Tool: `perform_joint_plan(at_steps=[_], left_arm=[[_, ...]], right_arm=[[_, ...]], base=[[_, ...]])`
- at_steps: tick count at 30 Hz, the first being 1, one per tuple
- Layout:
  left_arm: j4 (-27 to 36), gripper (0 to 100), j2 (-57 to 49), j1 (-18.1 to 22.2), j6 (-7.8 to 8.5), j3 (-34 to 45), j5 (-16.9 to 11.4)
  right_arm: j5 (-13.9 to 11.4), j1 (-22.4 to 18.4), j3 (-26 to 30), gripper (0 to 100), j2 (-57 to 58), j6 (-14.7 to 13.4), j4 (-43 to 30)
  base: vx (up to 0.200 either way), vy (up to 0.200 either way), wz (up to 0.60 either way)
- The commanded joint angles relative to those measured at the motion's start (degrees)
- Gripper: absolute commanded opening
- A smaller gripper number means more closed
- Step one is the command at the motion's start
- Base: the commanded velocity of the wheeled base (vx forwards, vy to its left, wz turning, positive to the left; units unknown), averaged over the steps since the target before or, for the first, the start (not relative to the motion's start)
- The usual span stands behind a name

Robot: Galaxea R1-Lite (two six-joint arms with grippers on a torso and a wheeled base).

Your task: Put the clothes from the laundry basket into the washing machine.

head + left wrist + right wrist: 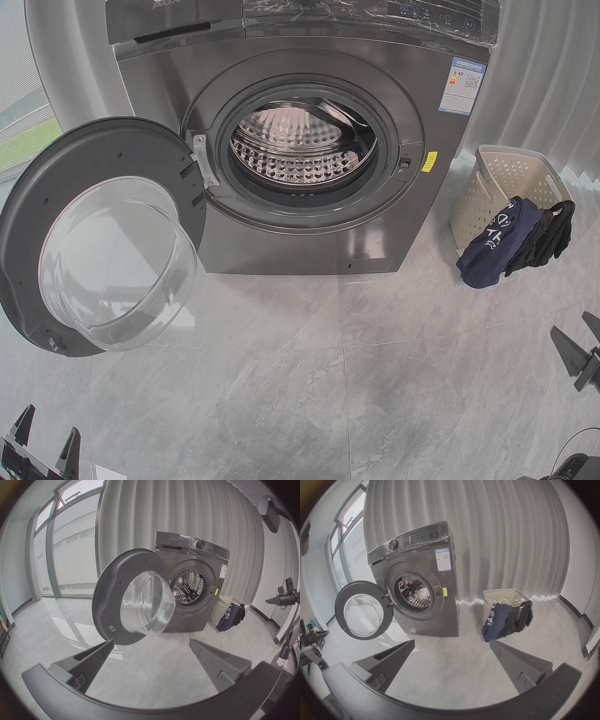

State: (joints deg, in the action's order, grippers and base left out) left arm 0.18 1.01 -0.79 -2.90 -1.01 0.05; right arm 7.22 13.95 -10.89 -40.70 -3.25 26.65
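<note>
Pincers gape wide and empty: left pincer point(150, 642), right pincer point(451, 642). Navy and black clothes point(500, 244) drape over the laundry basket point(500, 154) rim beside the washing machine point(156, 75), its door point(94, 156) open.

The grey stone-patterned tile floor point(281, 375) carries the washing machine point(300, 162), its round door point(94, 237) swung open, and near its right side stands the beige laundry basket point(475, 206).

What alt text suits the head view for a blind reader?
A grey washing machine stands with its door swung open and drum empty; right of it, a beige laundry basket has dark clothes draped over its rim.
</note>
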Motion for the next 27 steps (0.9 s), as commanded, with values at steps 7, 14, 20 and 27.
perform_joint_plan(at_steps=[7, 14, 20, 27], left_arm=[[0.0, 100, -0.3, -0.1, -0.09, 0.9, 0.0], [0.0, 100, -0.2, -0.1, -0.26, 0.9, 0.0], [0.0, 100, -0.2, -0.1, -0.17, 0.9, 0.0], [0.0, 100, 0.0, -0.1, -0.17, 0.9, 0.0]], right_arm=[[-5.5, -14.3, 10.8, 100, 40.7, 2.6, -27.2], [-7.1, -14.2, 10.9, 100, 40.7, 3.3, -26.9], [-7.2, -14.1, 10.9, 100, 40.7, 3.7, -26.8], [-7.4, -14.1, 10.9, 100, 40.7, 3.8, -26.8]], base=[[0.029, 0.0, 0.0], [0.2, 0.0, 0.0], [0.067, 0.0, 0.0], [0.0, -0.143, 0.0]])
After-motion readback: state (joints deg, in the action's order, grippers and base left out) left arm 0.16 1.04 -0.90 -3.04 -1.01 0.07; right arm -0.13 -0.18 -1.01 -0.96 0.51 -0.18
